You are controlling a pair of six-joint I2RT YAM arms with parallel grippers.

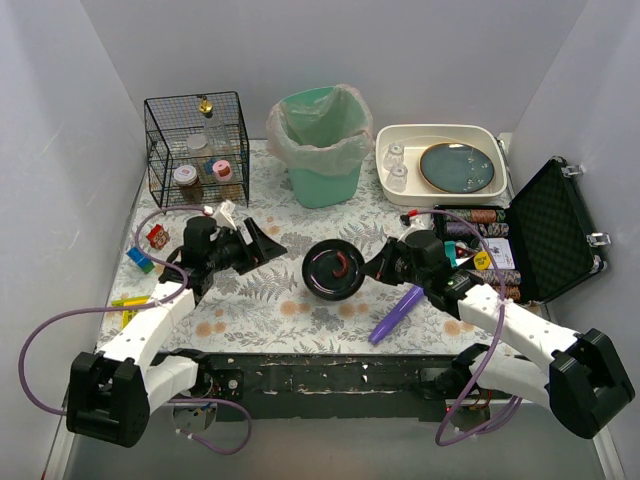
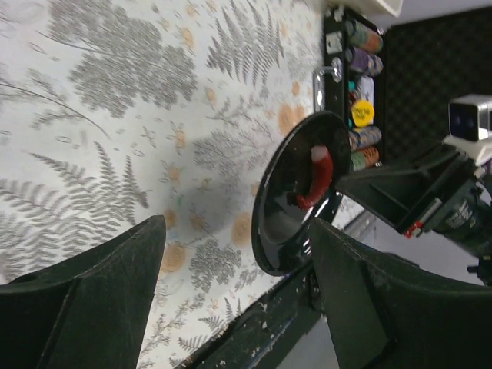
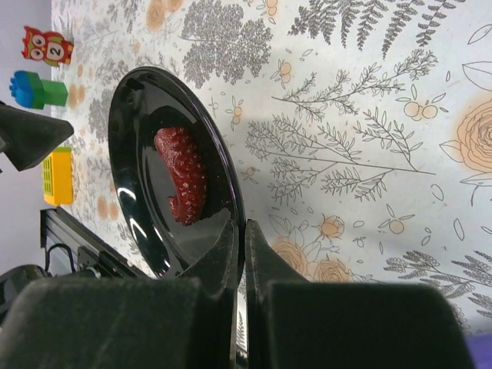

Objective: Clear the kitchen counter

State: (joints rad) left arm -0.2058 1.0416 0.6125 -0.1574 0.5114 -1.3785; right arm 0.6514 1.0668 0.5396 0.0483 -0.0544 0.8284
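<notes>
The kitchen counter (image 1: 250, 310) wears a whitish cloth with ferns and peach flowers. My right gripper (image 1: 376, 268) is shut on the rim of a glossy black plate (image 1: 333, 270), which is tilted up over the middle of the counter. A red curved food piece (image 1: 342, 266) lies in the plate. In the right wrist view my gripper (image 3: 241, 231) pinches the plate's (image 3: 131, 177) rim, with the red piece (image 3: 181, 175) inside. My left gripper (image 1: 262, 244) is open and empty just left of the plate. In its wrist view (image 2: 234, 307) the plate (image 2: 284, 223) stands ahead.
A green bin with a plastic liner (image 1: 320, 145) stands at the back. A white basin (image 1: 400, 135) holds a teal plate and glasses. A wire basket of jars (image 1: 197, 150) is back left. An open black chip case (image 1: 530, 235), a purple object (image 1: 397, 312) and toy blocks (image 1: 140, 260) lie around.
</notes>
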